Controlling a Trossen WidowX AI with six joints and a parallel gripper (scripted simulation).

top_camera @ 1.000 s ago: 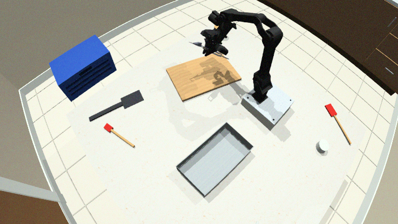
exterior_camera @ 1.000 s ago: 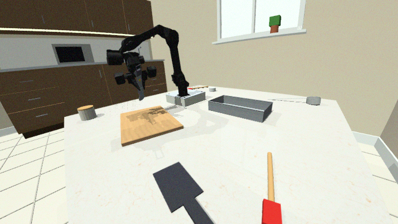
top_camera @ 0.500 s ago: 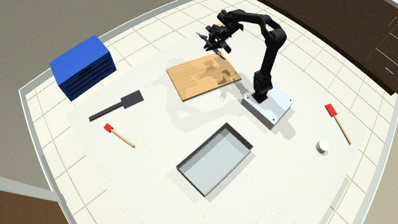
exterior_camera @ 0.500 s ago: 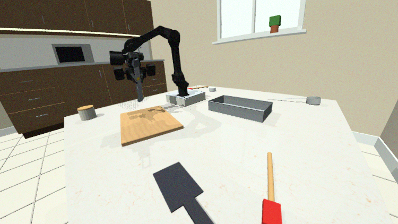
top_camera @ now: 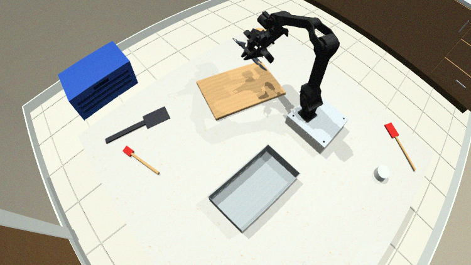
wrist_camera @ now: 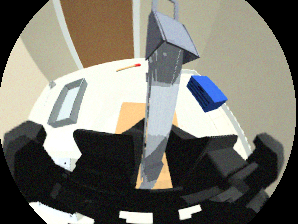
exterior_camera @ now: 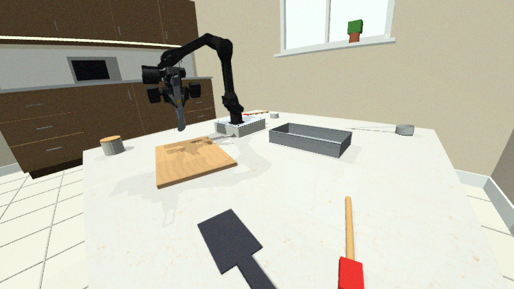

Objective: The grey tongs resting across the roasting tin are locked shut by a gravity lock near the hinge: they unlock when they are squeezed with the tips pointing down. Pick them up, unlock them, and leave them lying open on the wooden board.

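Note:
My gripper [top_camera: 255, 49] [exterior_camera: 175, 92] [wrist_camera: 153, 120] is shut on the grey tongs [top_camera: 260, 64] [exterior_camera: 179, 116] [wrist_camera: 160, 90] and holds them in the air. The tongs hang steeply with the tips pointing down, and the hinge end with its loop is up. Their arms lie close together. The tips hover above the far edge of the wooden board [top_camera: 223, 98] [exterior_camera: 194, 165] [wrist_camera: 127, 121] and do not touch it. The grey roasting tin [top_camera: 283, 162] [exterior_camera: 305, 142] stands empty on the counter, well away from the gripper.
A blue box [top_camera: 98, 78] stands left of the board. A black spatula [top_camera: 138, 125] [exterior_camera: 229, 244] and a red spatula [top_camera: 139, 159] [exterior_camera: 348, 251] lie nearer the front. A second red spatula [top_camera: 398, 141], a white cylinder [top_camera: 382, 171] and a cork-lidded jar [exterior_camera: 112, 144] also stand on the counter.

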